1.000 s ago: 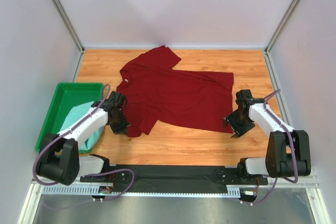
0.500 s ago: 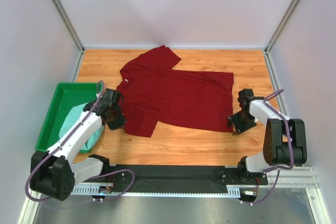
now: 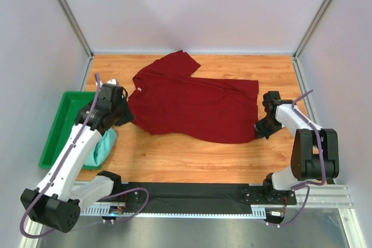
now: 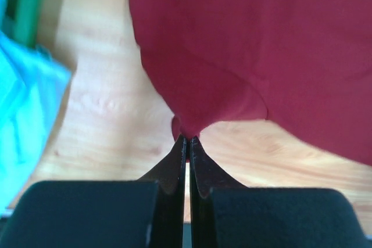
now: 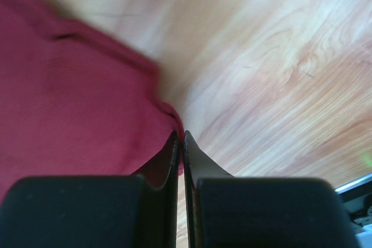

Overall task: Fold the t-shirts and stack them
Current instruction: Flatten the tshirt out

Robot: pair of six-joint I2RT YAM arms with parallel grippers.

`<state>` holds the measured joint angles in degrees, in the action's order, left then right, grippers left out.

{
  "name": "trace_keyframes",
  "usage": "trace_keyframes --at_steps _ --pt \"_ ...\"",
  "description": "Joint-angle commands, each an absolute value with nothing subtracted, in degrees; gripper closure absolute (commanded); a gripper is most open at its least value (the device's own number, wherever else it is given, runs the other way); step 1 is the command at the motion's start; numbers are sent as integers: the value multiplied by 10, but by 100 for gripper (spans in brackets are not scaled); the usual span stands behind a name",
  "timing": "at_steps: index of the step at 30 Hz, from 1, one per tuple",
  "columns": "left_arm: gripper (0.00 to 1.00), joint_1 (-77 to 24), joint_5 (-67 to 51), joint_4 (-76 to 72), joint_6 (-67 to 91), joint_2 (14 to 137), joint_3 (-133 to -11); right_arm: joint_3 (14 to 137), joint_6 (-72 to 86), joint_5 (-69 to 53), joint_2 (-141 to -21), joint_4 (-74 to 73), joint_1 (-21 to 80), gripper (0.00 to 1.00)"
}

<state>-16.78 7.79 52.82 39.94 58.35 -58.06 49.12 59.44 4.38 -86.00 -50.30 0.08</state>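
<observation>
The maroon t-shirt (image 3: 195,103) lies spread across the wooden table (image 3: 192,161), collar to the left. My left gripper (image 3: 123,117) is shut on the shirt's near-left sleeve corner (image 4: 187,129) and holds it lifted off the wood. At the shirt's near-right hem corner (image 5: 174,121), my right gripper (image 3: 260,127) is shut on the cloth's edge. The mint-green t-shirt (image 3: 99,146) lies crumpled in the green tray (image 3: 61,132), partly under my left arm; it shows as pale blue cloth (image 4: 26,114) in the left wrist view.
The green tray sits at the table's left edge against the side wall. White walls and metal posts enclose the table on three sides. Bare wood (image 3: 192,158) lies between the shirt and the arm bases.
My left gripper has risen and moved back-left, pulling the sleeve corner with it. My right gripper has moved onto the hem corner and shut on it.
</observation>
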Motion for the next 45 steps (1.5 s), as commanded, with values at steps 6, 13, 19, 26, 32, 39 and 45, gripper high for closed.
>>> trace_keyframes --at_steps 6,13,19,26,32,39,45 --pt "100 -168 109 397 210 599 -821 712 446 124 -718 -545 19 100" --pt "100 -168 -12 336 99 612 -1024 854 388 104 -624 -529 19 100" --pt "100 -180 -97 312 32 573 -1173 955 363 69 -520 -550 19 100" --pt "100 -216 -129 284 27 553 -1292 1099 352 39 -466 -614 19 100" --pt "100 -263 -84 286 -30 634 -1361 1114 363 39 -490 -593 19 100" --pt "100 -258 -15 211 -112 725 -1195 909 369 63 -542 -431 18 100" --pt "100 -205 -37 114 -119 870 -1094 788 362 97 -681 -273 15 100"
